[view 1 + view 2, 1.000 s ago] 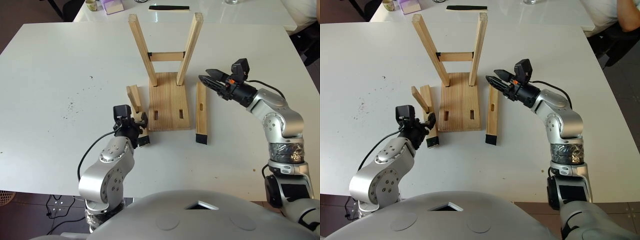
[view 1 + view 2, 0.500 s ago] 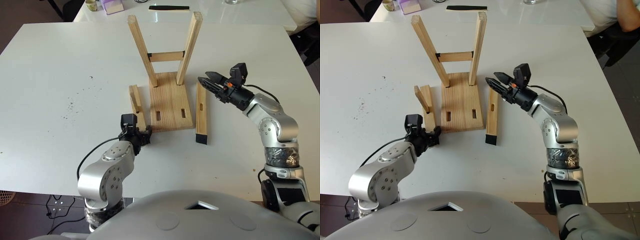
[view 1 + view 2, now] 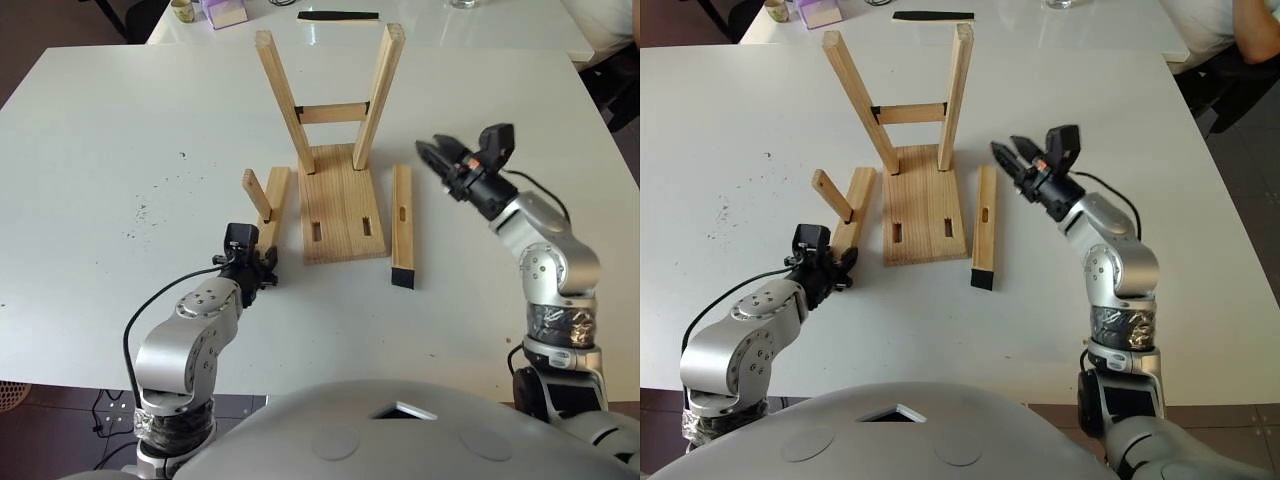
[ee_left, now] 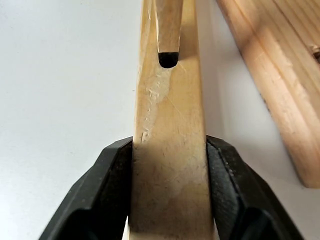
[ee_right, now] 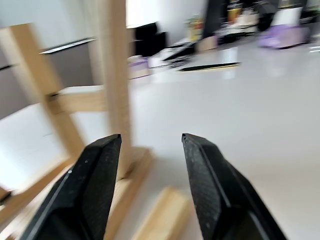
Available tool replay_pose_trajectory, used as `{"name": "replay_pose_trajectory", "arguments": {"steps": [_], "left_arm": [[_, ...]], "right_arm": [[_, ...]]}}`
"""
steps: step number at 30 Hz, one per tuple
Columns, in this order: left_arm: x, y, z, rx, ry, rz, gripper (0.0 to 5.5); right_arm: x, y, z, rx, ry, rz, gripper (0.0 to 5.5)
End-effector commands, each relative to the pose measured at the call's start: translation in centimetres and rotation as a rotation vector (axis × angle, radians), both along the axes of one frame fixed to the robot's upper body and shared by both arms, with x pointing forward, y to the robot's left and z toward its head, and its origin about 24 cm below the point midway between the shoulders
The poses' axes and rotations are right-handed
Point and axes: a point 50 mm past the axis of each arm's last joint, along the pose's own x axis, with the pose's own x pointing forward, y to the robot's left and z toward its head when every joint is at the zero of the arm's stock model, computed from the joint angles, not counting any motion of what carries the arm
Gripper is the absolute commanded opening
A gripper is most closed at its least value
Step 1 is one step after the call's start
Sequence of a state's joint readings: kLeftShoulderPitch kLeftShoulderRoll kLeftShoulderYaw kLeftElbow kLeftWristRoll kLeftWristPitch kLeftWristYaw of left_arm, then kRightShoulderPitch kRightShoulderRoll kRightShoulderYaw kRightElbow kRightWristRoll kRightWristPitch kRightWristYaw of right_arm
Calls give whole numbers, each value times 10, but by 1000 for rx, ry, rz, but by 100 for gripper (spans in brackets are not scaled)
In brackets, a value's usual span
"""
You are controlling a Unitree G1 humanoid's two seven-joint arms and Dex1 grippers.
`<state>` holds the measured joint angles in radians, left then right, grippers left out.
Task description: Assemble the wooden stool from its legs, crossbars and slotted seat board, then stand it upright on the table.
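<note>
Pulled leftward from the seat board [image 3: 340, 205], one leg [image 3: 273, 198] sits clamped in the left gripper [image 3: 257, 270]; right gripper [image 3: 430, 148] gapes apart.

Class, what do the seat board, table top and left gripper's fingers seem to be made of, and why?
Seat board: pale, apparently unfinished wood, visible lengthwise grain. Table top: smooth matte white, probably laminate. Left gripper's fingers: smooth black, likely plastic or rubber.

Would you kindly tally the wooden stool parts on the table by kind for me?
Legs: 4
Crossbars: 2
Seat board: 1
Total: 7
</note>
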<state>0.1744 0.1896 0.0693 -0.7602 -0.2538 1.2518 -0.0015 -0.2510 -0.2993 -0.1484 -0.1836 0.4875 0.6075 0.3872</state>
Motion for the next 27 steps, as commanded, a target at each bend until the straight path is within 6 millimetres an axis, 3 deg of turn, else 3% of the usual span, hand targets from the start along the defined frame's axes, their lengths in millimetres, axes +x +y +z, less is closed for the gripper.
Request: {"name": "replay_pose_trajectory", "arguments": {"steps": [1,4,6,8,10,12,14,15,17,20,22,27], "left_arm": [[54,47,75,23,-394,239,199],[75,75,133,-96,-686,384,199],[85,75,175,-372,-924,373,199],[85,51,210,-681,-1137,153,199],[72,22,226,-882,-1245,-121,199],[61,1,225,-919,-1242,-357,199],[55,-12,217,-917,-1183,-560,199],[52,-16,210,-911,-1141,-659,199],[49,-20,198,-888,-1057,-802,199],[44,-18,184,-847,-969,-953,199],[44,-17,180,-827,-938,-1011,199],[44,-19,159,-755,-805,-1124,199]], "right_arm": [[26,-10,63,-103,-141,-90,222],[46,-2,116,-368,-355,-135,222],[53,5,154,-423,-510,-163,222],[58,14,186,-348,-617,-140,222],[68,20,203,-331,-720,-118,222],[83,21,193,-310,-660,-54,222],[91,25,180,-31,-442,85,222],[89,33,179,128,-334,238,222],[69,47,191,299,-292,577,222],[46,56,199,245,-294,878,222],[32,51,196,207,-285,1043,248],[22,39,201,185,-251,1205,320]]}}
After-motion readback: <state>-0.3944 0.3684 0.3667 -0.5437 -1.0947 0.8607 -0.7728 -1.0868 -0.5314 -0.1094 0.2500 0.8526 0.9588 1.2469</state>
